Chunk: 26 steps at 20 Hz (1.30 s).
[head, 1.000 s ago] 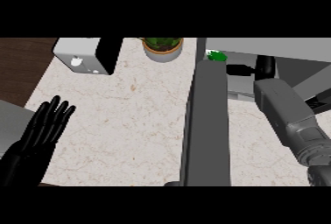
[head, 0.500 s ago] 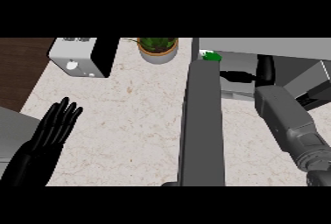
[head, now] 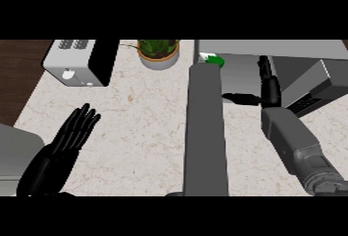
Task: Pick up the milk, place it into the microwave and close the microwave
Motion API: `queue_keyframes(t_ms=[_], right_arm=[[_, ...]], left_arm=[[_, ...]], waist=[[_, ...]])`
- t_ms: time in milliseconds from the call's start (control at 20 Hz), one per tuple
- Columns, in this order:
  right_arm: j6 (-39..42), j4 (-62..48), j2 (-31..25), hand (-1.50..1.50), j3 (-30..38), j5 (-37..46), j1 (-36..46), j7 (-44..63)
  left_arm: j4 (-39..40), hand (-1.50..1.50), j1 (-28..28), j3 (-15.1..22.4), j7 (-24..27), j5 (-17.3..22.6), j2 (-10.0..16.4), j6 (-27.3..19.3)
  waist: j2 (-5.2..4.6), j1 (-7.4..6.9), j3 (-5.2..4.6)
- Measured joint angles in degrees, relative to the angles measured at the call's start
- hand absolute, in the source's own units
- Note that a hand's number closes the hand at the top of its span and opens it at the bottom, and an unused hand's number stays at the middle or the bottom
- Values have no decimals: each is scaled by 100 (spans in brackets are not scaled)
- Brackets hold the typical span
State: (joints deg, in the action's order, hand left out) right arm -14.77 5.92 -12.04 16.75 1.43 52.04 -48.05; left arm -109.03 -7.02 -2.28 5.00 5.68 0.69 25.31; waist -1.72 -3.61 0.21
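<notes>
The milk (head: 212, 59) is a small white carton with a green top. It stands at the far end of the microwave's (head: 285, 48) opening, just right of the door's far end. The open door (head: 205, 133) runs edge-on down the middle of the head view as a long grey bar. My right hand (head: 269, 87) is open to the right of the door, fingers straight and pointing away, thumb sticking out to the left. It is apart from the milk, nearer and to the right. Low on the left, my left hand (head: 71, 138) rests open over the counter (head: 136, 129).
A white toaster (head: 75, 62) with a black side stands at the back left. A potted plant (head: 158, 53) stands beside it, close to the door's far end. The counter's left edge meets dark wood (head: 17, 69). A grey block (head: 14, 152) fills the lower left corner.
My right hand has drawn back toward me, away from the milk, which stays in place. The whole scene has slid slightly left. The left hand has moved a little to the right.
</notes>
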Motion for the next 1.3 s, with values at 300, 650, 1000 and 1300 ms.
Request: queue_keyframes(t_ms=[300, 650, 1000, 1300], right_arm=[[474, 108, 220, -150, 82, -116, -388, -374], [661, 421, 494, -150, 12, -141, -951, -700], [943, 1400, 637, -150, -338, -116, -1906, -684], [1133, 2563, 672, -150, -688, -95, -2790, -430]], left_arm=[[381, -150, 151, 180, 115, -87, 146, 295], [835, 150, 443, 608, 252, -461, 240, 584], [1462, 150, 839, 993, 366, -1056, 56, 340], [2166, 150, 1170, 1415, 551, -1685, 63, 318]], waist=[[64, 133, -7], [133, 283, -15], [201, 449, -27], [228, 568, -35]])
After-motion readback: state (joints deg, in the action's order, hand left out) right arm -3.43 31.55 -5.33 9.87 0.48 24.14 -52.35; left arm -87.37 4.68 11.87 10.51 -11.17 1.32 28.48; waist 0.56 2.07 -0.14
